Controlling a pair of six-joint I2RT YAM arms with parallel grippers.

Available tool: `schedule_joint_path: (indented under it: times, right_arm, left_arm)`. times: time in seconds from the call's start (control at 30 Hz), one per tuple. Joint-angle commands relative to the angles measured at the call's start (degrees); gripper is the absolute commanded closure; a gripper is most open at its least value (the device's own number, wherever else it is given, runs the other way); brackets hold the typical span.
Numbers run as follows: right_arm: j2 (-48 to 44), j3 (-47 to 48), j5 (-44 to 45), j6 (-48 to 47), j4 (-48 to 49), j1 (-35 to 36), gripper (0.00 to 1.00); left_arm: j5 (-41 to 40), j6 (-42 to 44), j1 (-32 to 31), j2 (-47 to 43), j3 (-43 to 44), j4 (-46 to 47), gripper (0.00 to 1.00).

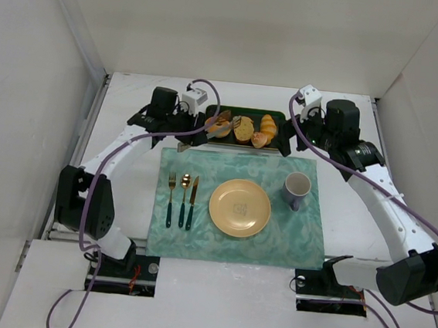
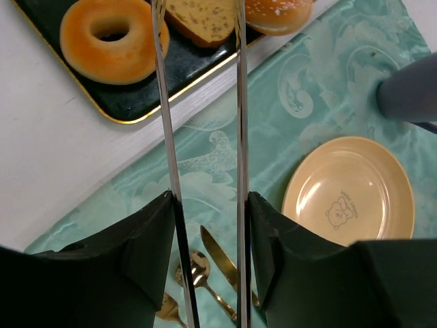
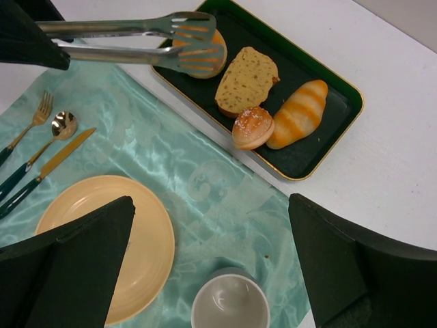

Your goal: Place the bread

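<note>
The bread point(image 3: 252, 128) is a small oval golden bun lying in the dark tray point(image 3: 321, 150) between a tan slice point(image 3: 247, 80) and a striped croissant point(image 3: 298, 113). It also shows in the top view point(image 1: 259, 139) and at the upper edge of the left wrist view point(image 2: 276, 14). My left gripper point(image 2: 208, 205) is shut on metal tongs point(image 3: 136, 41). The tong arms are spread, with their tips over the doughnut point(image 2: 113, 37) at the tray's left end. My right gripper point(image 3: 212, 201) is open and empty, above the mat near the tray's right end.
A yellow plate point(image 1: 240, 207) sits mid-mat on the green placemat point(image 1: 226, 169). A grey cup point(image 1: 296, 188) stands to the right of the plate, under my right gripper. A fork, spoon and knife point(image 1: 181, 199) lie to its left. White walls enclose the table.
</note>
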Motion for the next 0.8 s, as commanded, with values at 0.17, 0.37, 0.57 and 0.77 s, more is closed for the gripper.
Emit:
schedule_joint_path:
  times: [0.17, 0.37, 0.57, 0.77]
  right_arm:
    - [-0.15, 1.12, 1.08, -0.55, 2.38, 0.25, 0.0]
    - [-1.38, 0.59, 2.74, -0.55, 3.43, 0.25, 0.0]
    - [-2.96, 0.07, 2.75, -0.55, 3.96, 0.25, 0.0]
    - [-3.49, 0.07, 2.75, -0.55, 3.96, 0.25, 0.0]
  left_arm:
    - [2.76, 2.32, -6.05, 0.3, 3.87, 0.27, 0.59]
    - [5.58, 0.92, -7.1, 0.83, 3.87, 0.27, 0.58]
    - [3.73, -1.37, -8.16, 2.06, 5.45, -0.96, 0.54]
    - [3.21, -3.03, -10.0, 3.2, 5.97, -0.44, 0.51]
